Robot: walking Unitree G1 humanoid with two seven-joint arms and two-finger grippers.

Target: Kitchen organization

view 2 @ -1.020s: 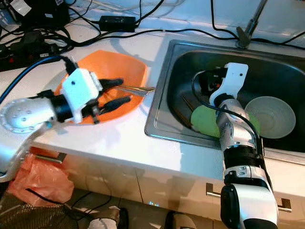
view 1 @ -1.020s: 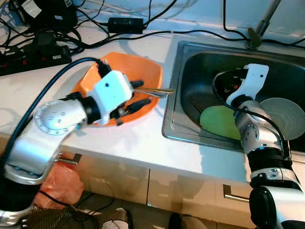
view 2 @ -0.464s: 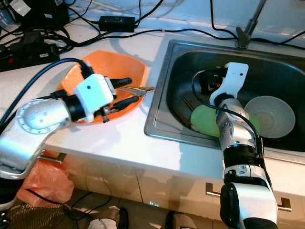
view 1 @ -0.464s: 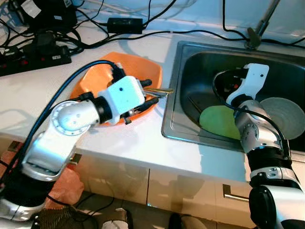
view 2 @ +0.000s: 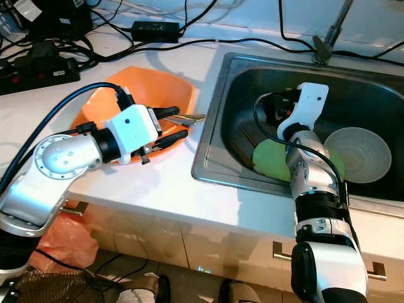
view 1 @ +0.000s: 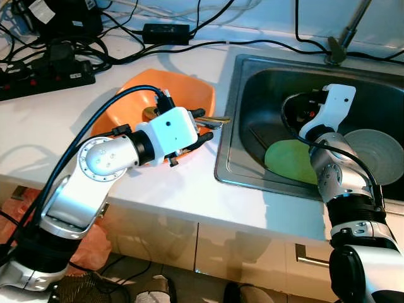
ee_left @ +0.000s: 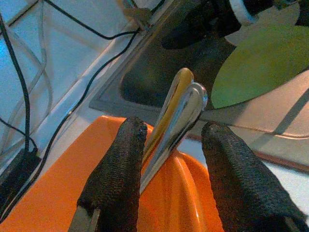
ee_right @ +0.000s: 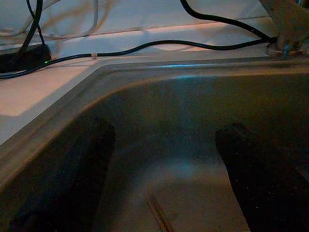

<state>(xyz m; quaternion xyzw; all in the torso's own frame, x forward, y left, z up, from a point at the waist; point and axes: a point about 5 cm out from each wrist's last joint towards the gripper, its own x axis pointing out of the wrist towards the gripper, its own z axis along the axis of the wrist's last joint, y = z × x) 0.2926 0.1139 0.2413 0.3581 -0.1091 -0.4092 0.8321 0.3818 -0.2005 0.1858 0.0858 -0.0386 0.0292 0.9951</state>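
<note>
An orange plate point(view 1: 189, 95) lies on the white counter next to the sink point(view 1: 252, 69). A gold and a silver cutlery handle point(view 1: 213, 120) stick out over its rim toward the sink. My left gripper point(view 1: 203, 125) is low over the plate, open, its two fingers point(ee_left: 120, 169) on either side of the handles point(ee_left: 181, 104); one finger touches them. My right gripper point(view 1: 297, 110) hangs open inside the sink with nothing between its fingers point(ee_right: 241, 159). A green plate point(view 1: 290, 161) and a grey bowl point(view 1: 379, 151) lie in the sink.
Black cables, a power strip point(view 1: 50, 72) and an adapter point(view 1: 167, 30) crowd the back of the counter. The tap base point(view 1: 338, 50) stands behind the sink. Chopsticks point(ee_right: 159, 217) lie on the sink floor. An orange bag point(view 2: 53, 237) lies on the floor below.
My left gripper has slid along the plate toward the sink until its fingers flank the cutlery handles. The right arm has not moved.
</note>
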